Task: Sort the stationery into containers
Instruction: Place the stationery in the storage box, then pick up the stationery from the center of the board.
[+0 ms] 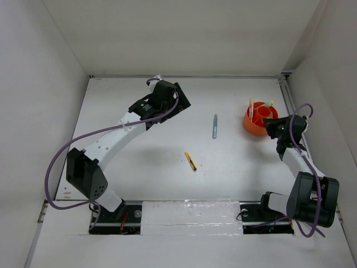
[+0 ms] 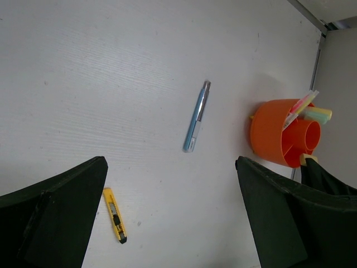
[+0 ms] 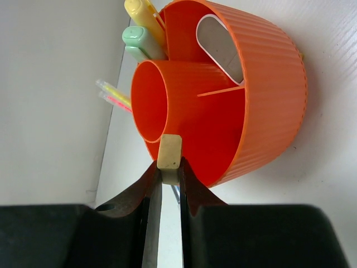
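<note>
Grey-blue pen near orange pot, yellow-black utility knife farther off

Top camera is looking down over whole table; left wrist is viewing it obliquely; right wrist is crowding orange pot, all sharing it.

The pot is bright orange with fine ribbing, a tan eraser at its rim, a yellow marker, pale green marker, thin yellow pen and red pen in it, while away from it on the white table lie a grey-blue pen and a yellow-and-black utility knife.
</note>
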Controlling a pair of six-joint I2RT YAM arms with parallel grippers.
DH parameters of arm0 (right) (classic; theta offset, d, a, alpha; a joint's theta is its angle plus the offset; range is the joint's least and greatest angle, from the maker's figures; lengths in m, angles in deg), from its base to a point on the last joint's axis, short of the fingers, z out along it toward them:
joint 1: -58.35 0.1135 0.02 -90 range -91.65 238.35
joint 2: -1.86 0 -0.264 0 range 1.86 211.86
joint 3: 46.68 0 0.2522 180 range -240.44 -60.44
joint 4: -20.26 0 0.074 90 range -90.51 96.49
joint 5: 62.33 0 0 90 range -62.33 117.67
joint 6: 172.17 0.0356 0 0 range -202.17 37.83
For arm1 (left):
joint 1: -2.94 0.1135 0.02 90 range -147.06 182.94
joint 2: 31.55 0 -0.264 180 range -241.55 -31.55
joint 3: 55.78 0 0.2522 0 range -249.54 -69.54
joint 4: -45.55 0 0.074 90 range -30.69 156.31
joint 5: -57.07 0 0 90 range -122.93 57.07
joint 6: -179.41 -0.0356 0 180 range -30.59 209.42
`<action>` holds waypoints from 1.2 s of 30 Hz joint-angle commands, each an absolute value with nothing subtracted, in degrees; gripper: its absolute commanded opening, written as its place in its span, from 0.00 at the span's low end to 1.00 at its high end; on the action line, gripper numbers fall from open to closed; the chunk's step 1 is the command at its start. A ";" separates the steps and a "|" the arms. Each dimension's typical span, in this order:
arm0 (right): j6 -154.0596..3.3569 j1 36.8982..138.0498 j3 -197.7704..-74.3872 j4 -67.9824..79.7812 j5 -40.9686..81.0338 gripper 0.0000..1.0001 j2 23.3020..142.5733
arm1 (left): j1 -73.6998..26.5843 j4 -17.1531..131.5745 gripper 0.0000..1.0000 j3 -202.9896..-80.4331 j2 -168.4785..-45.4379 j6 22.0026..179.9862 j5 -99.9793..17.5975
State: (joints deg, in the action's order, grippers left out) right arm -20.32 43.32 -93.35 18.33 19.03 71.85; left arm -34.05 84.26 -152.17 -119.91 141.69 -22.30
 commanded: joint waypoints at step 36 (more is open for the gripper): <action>-29.13 46.91 -97.52 17.07 17.38 0.69 64.37 | -37.39 86.64 0.99 -153.65 -119.88 142.76 -15.45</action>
State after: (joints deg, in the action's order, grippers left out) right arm -22.51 43.34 -93.66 18.75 16.43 68.88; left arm -34.97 84.09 -152.17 -119.91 141.31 -20.02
